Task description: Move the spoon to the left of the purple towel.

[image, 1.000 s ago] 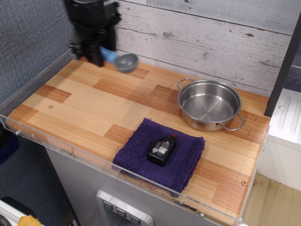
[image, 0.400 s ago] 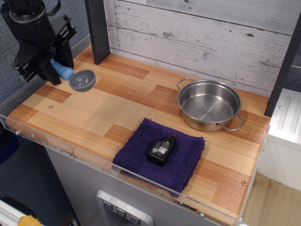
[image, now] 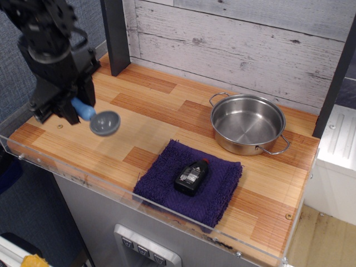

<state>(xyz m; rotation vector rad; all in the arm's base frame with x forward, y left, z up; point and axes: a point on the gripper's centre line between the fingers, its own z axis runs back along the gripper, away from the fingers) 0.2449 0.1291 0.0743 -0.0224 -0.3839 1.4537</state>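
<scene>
**Spoon carried left of the towel**

Observation view: The spoon [image: 98, 118] is clamped by its blue handle in the gripper [image: 69, 108], bowl projecting right, so the bowl is kept free for set-down. It is held over the tabletop [image: 167, 119], well left of the towel [image: 217, 189], on which a bottle [image: 192, 177] lies. The pan [image: 247, 123] is placed apart, clear of the route.

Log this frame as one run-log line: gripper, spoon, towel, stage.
gripper: shut on spoon | spoon: held, left of purple towel | towel: bottle on it | stage: not yet released
</scene>
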